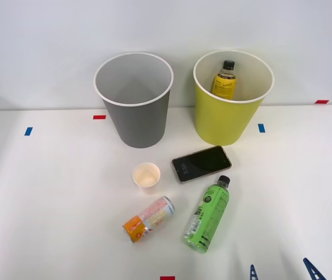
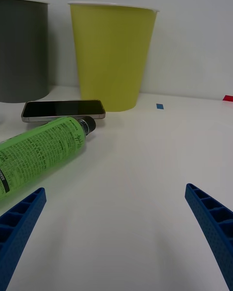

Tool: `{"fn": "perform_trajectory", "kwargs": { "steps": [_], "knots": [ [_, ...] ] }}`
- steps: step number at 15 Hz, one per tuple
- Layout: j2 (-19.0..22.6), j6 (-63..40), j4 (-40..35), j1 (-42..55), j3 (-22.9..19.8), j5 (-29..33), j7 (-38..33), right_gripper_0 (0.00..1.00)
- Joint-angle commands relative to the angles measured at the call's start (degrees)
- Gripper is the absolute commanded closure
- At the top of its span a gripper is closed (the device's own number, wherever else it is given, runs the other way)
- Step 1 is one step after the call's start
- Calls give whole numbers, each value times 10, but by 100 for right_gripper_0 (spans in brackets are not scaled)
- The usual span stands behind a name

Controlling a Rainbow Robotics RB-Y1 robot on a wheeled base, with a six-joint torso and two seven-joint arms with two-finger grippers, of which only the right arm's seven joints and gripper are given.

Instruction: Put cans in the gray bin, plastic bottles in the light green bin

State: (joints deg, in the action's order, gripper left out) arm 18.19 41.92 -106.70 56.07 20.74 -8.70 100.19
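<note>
A bright green plastic bottle (image 1: 208,216) (image 2: 39,150) with a black cap lies on its side on the white table. An amber-yellow bottle (image 1: 224,81) stands inside the light green bin (image 1: 221,122) (image 2: 112,53) at the back right. The gray bin (image 1: 136,125) (image 2: 22,48) stands to its left. The can (image 1: 149,219), orange at one end with a pink-and-white body, lies left of the green bottle. My right gripper (image 1: 282,273) (image 2: 115,190) is open and holds nothing, low over the table's front edge, to the right of the green bottle.
A black phone (image 1: 201,163) (image 2: 63,109) lies flat between the green bottle's cap and the light green bin. A small cream paper cup (image 1: 146,175) stands upright in front of the gray bin. Blue and red tape marks dot the table.
</note>
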Motion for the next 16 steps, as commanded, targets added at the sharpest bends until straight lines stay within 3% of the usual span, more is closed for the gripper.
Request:
{"fn": "perform_trajectory", "kwargs": {
  "steps": [1,7,11,16],
  "knots": [
    [0,0,0,0,0,0,0,0],
    [7,-17,6,-11,-18,4,8,0],
    [31,-205,-120,-16,-50,-19,1,0],
    [53,-464,-252,-65,-108,-118,-7,0]
  ]
}}
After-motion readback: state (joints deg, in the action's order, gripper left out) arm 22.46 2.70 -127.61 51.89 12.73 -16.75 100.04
